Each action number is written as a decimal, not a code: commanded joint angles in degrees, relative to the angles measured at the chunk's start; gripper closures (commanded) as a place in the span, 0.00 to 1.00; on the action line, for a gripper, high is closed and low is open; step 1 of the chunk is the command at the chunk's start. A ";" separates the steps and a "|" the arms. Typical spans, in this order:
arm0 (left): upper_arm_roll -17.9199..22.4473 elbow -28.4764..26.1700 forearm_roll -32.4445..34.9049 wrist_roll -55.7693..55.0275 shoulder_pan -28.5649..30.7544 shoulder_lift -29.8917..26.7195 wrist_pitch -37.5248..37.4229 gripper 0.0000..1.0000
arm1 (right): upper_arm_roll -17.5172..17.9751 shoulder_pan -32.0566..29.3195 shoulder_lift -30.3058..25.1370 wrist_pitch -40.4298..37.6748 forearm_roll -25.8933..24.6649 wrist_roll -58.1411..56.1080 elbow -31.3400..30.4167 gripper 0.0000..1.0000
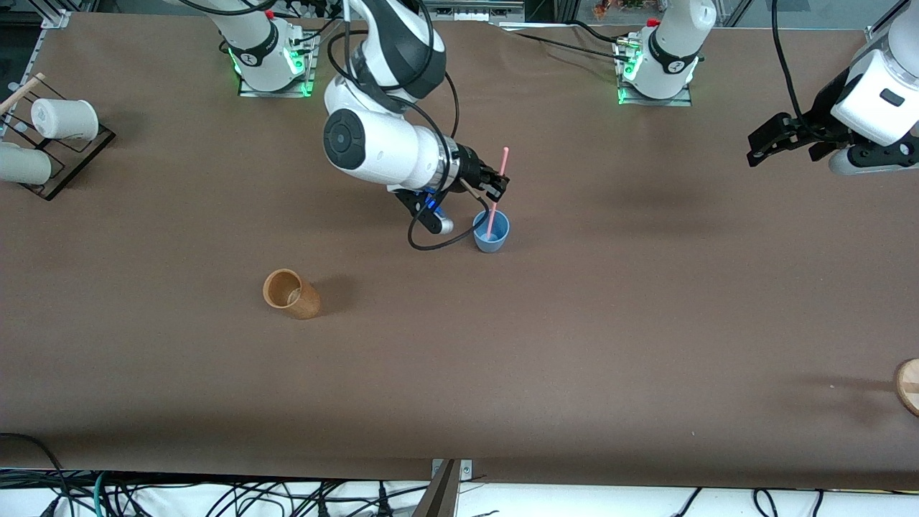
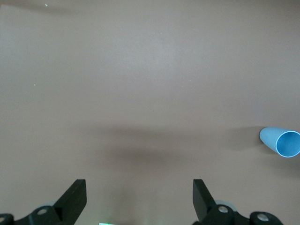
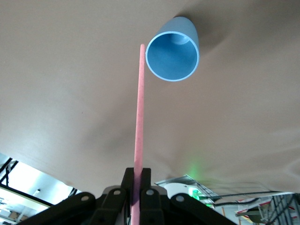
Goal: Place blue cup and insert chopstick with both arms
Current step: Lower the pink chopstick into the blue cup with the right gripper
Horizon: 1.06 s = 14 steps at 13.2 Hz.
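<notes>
The blue cup [image 1: 492, 231] stands upright on the brown table, mouth up. My right gripper [image 1: 497, 185] hangs just above it, shut on the pink chopstick [image 1: 499, 188], which points steeply down. From the front the stick's lower tip lies over the cup's mouth. In the right wrist view the chopstick [image 3: 139, 117] runs out from my right gripper [image 3: 137, 174] and its tip ends right beside the rim of the blue cup [image 3: 172, 49], outside it. My left gripper [image 1: 755, 149] waits open in the air at the left arm's end of the table. The left wrist view shows my left gripper [image 2: 138, 201] empty, with the blue cup [image 2: 283, 140] far off.
A brown cup [image 1: 291, 293] stands nearer to the front camera than the blue cup, toward the right arm's end. A black wire rack [image 1: 68, 169] with white cups [image 1: 64, 118] sits at that end's edge. A round wooden piece [image 1: 909, 385] shows at the left arm's end.
</notes>
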 commanded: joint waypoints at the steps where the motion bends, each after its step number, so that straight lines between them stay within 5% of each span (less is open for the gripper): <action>1: 0.46 0.88 -0.17 1.24 -0.62 0.30 -0.95 0.00 | 0.47 1.03 -0.73 3.32 2.30 0.19 -3.65 1.00; 11: 0.46 0.88 -0.25 2.56 -0.18 0.39 -0.86 0.00 | 0.92 1.03 0.59 4.46 2.39 1.51 -5.24 1.00; 12: 0.55 0.88 -0.25 2.65 -0.10 0.39 -0.77 0.00 | 0.92 1.03 0.85 4.55 2.39 1.51 -5.24 0.94; 13: 0.55 0.88 -0.25 2.65 -0.01 0.39 -0.69 0.00 | 0.92 1.03 1.03 4.90 2.39 1.51 -5.24 0.71; 14: 0.64 0.88 -0.25 2.65 0.08 0.48 -0.68 0.00 | 0.92 1.03 1.03 5.43 2.39 1.60 -5.16 0.35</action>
